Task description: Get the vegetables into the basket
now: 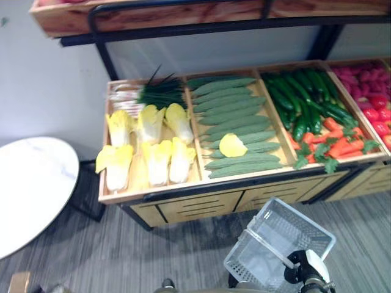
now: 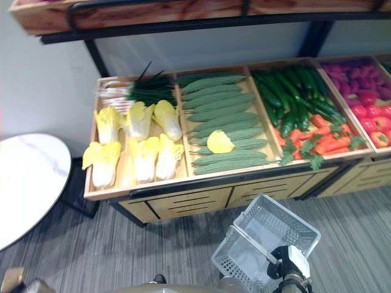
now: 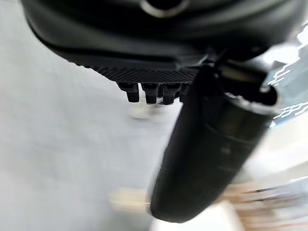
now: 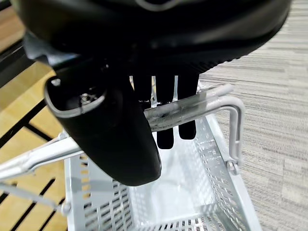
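Note:
A white mesh basket (image 1: 305, 223) hangs low in front of the display stand. My right hand (image 1: 307, 267) is shut on its handle (image 4: 211, 98), with the fingers (image 4: 165, 125) curled over the bar and the basket empty inside. On the stand lie yellow-white cabbages (image 1: 157, 160), bumpy green gourds (image 1: 235, 116) with one yellow cabbage piece (image 1: 232, 145) on them, dark cucumbers (image 1: 302, 101), carrots (image 1: 339, 145) and red vegetables (image 1: 374, 101). My left hand (image 3: 211, 159) is moving fast, fingers spread wide, and holding nothing.
The wooden stand (image 1: 201, 204) has a dark rail along its front edge and an upper shelf (image 1: 183, 17) above the bins. Green scallions (image 1: 156, 93) lie behind the cabbages. A round white table (image 1: 27, 189) stands at the left. Grey floor lies around the basket.

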### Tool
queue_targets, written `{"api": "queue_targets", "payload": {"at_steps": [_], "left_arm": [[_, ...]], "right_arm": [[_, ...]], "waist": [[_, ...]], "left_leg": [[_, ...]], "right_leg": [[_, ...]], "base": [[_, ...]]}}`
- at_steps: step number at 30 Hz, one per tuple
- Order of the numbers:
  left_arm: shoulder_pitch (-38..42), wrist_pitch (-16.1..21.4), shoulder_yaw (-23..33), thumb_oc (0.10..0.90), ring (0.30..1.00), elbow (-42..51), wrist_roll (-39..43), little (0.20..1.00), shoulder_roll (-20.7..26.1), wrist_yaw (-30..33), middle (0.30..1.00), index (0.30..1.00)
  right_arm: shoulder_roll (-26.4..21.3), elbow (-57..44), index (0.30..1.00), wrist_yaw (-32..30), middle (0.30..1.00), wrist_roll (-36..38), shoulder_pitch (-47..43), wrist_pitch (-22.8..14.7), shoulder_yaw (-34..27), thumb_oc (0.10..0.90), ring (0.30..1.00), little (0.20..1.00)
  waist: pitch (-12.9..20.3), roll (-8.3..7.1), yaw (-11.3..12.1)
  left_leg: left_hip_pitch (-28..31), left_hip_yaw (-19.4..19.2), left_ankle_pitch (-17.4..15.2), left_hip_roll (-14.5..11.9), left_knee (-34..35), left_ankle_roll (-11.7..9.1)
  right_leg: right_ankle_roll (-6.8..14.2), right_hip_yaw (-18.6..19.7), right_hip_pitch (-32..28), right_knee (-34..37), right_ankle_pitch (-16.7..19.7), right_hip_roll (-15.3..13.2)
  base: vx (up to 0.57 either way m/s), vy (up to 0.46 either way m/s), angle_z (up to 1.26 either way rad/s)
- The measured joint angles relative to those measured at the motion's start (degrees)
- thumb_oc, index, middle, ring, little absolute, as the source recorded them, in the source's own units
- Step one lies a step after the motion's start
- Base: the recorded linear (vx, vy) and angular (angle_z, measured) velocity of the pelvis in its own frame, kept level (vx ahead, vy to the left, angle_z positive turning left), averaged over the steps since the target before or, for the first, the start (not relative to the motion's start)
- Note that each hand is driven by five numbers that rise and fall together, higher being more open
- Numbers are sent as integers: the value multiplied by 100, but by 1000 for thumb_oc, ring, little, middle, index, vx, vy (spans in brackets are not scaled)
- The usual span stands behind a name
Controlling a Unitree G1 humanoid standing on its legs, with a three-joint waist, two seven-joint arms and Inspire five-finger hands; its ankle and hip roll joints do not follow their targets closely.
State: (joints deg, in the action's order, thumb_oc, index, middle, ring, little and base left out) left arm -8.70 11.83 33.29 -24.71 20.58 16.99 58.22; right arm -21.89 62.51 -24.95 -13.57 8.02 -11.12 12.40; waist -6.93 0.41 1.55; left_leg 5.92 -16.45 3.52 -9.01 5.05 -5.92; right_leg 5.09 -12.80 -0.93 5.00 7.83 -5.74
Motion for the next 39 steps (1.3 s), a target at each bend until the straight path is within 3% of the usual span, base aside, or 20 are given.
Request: {"api": "queue_targets", "payload": {"at_steps": [2,5,7,9,11,17,28,34,39], "left_arm": [[161,77,-186,900,1000,660,-726,1000,199,10,1000,1000],[604,-156,-469,900,1000,1281,-980,1000,174,-242,1000,1000],[707,-191,-837,900,1000,1485,-1058,1000,186,-475,1000,1000],[915,-254,-1575,900,1000,1731,-1063,1000,161,-1032,1000,1000],[1050,-255,-2145,900,1000,1817,-1036,1000,137,-1389,1000,1000],[1722,-246,-2985,900,1000,1386,-662,1000,-330,-1762,1000,1000],[1829,-287,-3155,900,1000,796,-362,1000,-613,-1929,1000,1000],[1876,-385,-3110,900,1000,320,-476,1000,-969,-1386,1000,1000],[1864,-508,-2998,900,1000,-60,-681,1000,-989,-1159,1000,1000]], "right_arm": [[13,-10,300,-4,300,8,-28,-31,-227,400,300,300],[22,7,300,14,300,23,-2,-17,-291,400,300,300],[31,-11,300,25,300,22,43,-14,-291,400,300,300],[39,-52,300,26,300,19,18,38,-291,400,300,300],[55,-146,300,26,300,17,-75,79,-291,400,300,300],[38,-376,300,27,300,-11,-218,116,-191,400,300,300],[-63,-677,300,140,300,-192,-309,213,54,400,300,300],[-52,-674,300,131,300,-227,-333,210,202,400,300,300],[-35,-669,300,130,300,-229,-344,184,270,400,300,300]], "waist": [[4,-22,-19],[-4,-48,-98],[-20,-67,-118],[-73,-89,-196],[-186,-96,-341],[-463,-35,-695],[-573,37,-837],[-579,27,-843],[-624,-51,-823]], "left_leg": [[-102,50,-41,31,26,-20],[-169,154,13,58,23,22],[-173,154,66,60,24,83],[-204,133,92,71,-1,63],[-180,62,104,77,-2,50],[-40,-171,73,56,-2,64],[-2,-375,23,6,-1,36],[-23,-390,14,4,-2,29],[4,-411,13,-12,-2,30]], "right_leg": [[-15,-14,115,-16,-10,-41],[-3,-21,127,-5,1,-53],[39,-11,128,0,43,-50],[40,14,180,5,64,-53],[35,73,196,9,77,-52],[-26,314,203,-2,139,-4],[-12,500,301,26,132,72],[-10,516,329,1,131,81],[-50,544,310,-2,161,109]], "base": [[-36,-18,8],[-26,-3,13],[-40,23,-2],[-25,31,-6],[-7,20,-13],[-9,16,-23],[1,-1,-10],[0,0,0],[9,-7,-1]]}}
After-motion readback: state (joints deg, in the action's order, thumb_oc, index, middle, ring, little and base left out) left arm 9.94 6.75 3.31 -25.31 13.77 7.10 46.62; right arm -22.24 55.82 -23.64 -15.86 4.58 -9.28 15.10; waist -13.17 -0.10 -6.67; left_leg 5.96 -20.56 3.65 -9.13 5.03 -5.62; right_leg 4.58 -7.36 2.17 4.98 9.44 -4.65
